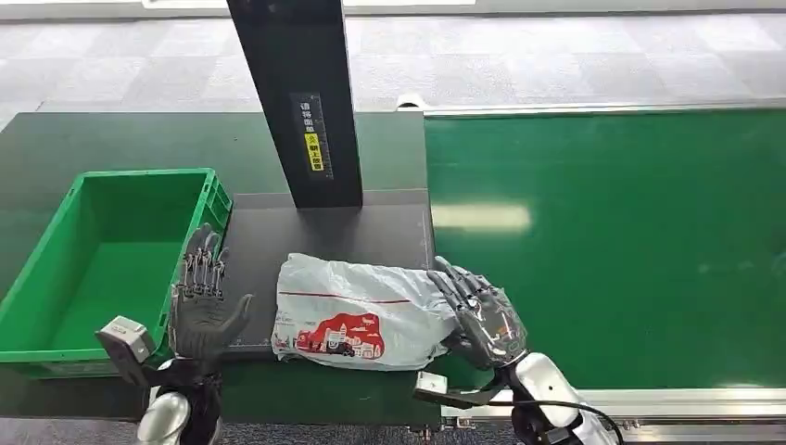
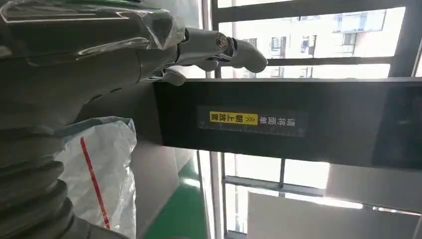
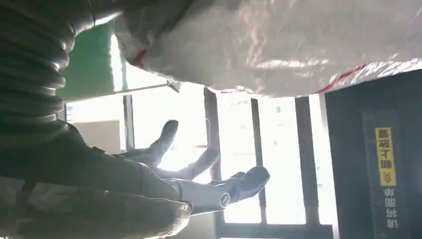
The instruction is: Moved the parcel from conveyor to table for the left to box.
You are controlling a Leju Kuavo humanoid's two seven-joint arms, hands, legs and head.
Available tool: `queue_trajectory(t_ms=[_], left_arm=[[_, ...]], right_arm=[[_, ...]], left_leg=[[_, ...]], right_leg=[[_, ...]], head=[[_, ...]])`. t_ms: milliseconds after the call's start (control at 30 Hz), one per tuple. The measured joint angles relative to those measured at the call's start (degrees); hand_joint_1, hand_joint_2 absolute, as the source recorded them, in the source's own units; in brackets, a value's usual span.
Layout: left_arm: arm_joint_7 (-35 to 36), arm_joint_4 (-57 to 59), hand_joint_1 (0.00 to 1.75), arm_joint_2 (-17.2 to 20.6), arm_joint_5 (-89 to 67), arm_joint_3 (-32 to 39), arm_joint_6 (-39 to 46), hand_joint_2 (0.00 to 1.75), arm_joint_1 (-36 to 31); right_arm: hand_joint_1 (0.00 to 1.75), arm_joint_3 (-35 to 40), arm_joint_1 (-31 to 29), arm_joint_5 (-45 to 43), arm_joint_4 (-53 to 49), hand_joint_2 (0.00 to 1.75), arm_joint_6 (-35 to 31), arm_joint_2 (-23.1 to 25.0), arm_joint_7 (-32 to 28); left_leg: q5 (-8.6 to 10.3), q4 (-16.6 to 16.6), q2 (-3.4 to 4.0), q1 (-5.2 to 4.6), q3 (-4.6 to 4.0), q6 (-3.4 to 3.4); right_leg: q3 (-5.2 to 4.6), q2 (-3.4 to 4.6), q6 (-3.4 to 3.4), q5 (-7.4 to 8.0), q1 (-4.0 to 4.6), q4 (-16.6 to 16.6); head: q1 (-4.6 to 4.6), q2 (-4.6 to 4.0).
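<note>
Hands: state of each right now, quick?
Left hand: open, fingers apart, holding nothing, beside the parcel.
Right hand: open, fingers spread against the parcel's edge, not gripping it.

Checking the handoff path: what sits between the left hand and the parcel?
Nothing. In the head view only bare dark table separates the left hand, fingers spread, from the parcel. The green crate is on the hand's other side.
</note>
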Motion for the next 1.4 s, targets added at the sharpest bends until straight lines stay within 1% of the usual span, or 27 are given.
queue_trajectory(t_ms=[133, 400, 467, 533, 700, 833, 900, 933, 1033, 1100, 1233, 1400], left_arm=[[0.7, 0.0, 0.00, 0.1, -1.2, -0.5, -0.2, 1.75, 0.1], [2.5, 0.2, 0.00, 0.8, -6.1, -2.1, -2.6, 1.75, -0.1], [3.2, 0.7, 0.00, 1.0, -9.8, -2.9, -1.8, 1.75, -0.5], [3.7, 1.2, 0.00, 1.2, -12.1, -3.8, -1.5, 1.75, -0.9], [4.4, 2.4, 0.00, 1.4, -14.4, -5.2, -1.7, 1.75, -1.8], [4.7, 3.1, 0.00, 1.4, -15.6, -5.9, -1.9, 1.75, -2.1], [4.9, 3.3, 0.00, 1.5, -16.9, -6.3, -1.8, 1.75, -2.2], [5.1, 3.5, 0.00, 1.5, -17.8, -6.4, -1.7, 1.75, -2.2], [6.2, 3.9, 0.00, 1.7, -21.1, -7.2, -0.8, 1.75, -2.5], [8.7, 4.2, 0.00, 1.8, -24.8, -8.1, -0.6, 1.75, -3.0], [12.2, 4.7, 0.00, 2.0, -29.9, -9.7, -0.1, 1.75, -3.2], [18.4, 5.6, 0.00, 2.8, -45.9, -13.0, 4.7, 1.75, -3.5]], right_arm=[[0.00, -0.2, -0.6, -1.0, 0.5, 0.00, -0.1, 0.2, 0.0], [0.00, -0.2, -1.2, -7.8, 1.6, 0.00, 0.5, 0.2, -4.2], [0.00, -0.2, -1.2, -11.9, 1.6, 0.00, 2.9, 0.3, -6.0], [0.00, -0.2, -1.0, -17.8, 1.1, 0.00, 6.9, 0.4, -7.8], [0.00, -1.9, 0.8, -28.8, -3.8, 0.00, 14.0, 0.5, -9.0], [0.00, -3.6, 2.5, -31.4, -7.8, 0.00, 16.5, 0.2, -9.1], [0.00, -4.6, 3.4, -33.9, -9.6, 0.00, 18.9, 0.2, -9.5], [0.00, -5.2, 3.9, -35.2, -10.5, 1.75, 20.1, 0.2, -9.7], [0.00, -6.6, 4.6, -37.9, -12.9, 1.75, 23.3, 0.0, -10.0], [0.00, -7.5, 4.6, -38.8, -13.9, 1.75, 24.6, -0.2, -10.1], [0.00, -8.2, 4.6, -39.1, -15.1, 1.75, 25.1, -0.4, -10.1], [0.00, -8.7, 4.6, -38.0, -15.6, 1.75, 25.0, -0.5, -10.1]], left_leg=[[0.00, 0.0, 0.00, 0.00, 0.00, 0.00], [0.00, 0.0, 0.00, 0.00, 0.00, 0.00], [0.00, 0.0, -0.01, 0.00, 0.00, 0.00], [0.00, 0.0, -0.01, 0.00, 0.01, 0.00], [0.00, 0.0, -0.01, 0.00, 0.01, 0.00], [-0.01, 0.0, 0.02, 0.00, 0.01, 0.00], [-0.01, 0.0, 0.00, 0.00, 0.00, 0.00], [-0.01, 0.0, 0.00, 0.00, 0.00, 0.00], [0.00, 0.0, 0.02, 0.00, 0.00, 0.00], [0.00, 0.0, 0.01, 0.00, 0.01, 0.00], [0.00, 0.0, 0.02, 0.00, 0.02, 0.00], [0.00, 0.0, 0.01, 0.00, 0.00, 0.00]], right_leg=[[0.00, 0.00, 0.00, 0.00, 0.00, 0.0], [0.00, 0.00, 0.00, 0.00, 0.00, 0.0], [0.00, 0.00, 0.00, 0.00, 0.00, 0.0], [0.00, 0.00, 0.00, 0.00, 0.00, 0.0], [-0.02, 0.00, 0.00, 0.00, 0.00, 0.0], [-0.03, 0.01, 0.00, 0.00, 0.00, 0.0], [-0.03, 0.00, 0.00, 0.00, 0.00, 0.0], [-0.03, 0.00, 0.00, 0.00, 0.00, 0.0], [-0.03, 0.01, 0.00, 0.00, 0.00, 0.0], [-0.01, 0.00, 0.00, 0.00, 0.00, 0.0], [-0.02, 0.01, 0.00, 0.01, 0.00, 0.0], [-0.03, 0.01, 0.00, 0.01, 0.00, 0.0]], head=[[-0.02, 0.00], [0.00, 0.00], [0.00, 0.00], [0.00, 0.00], [0.00, 0.00], [0.00, 0.00], [0.02, 0.00], [0.00, 0.00], [0.00, 0.00], [0.02, 0.00], [0.02, 0.00], [0.00, 0.00]])
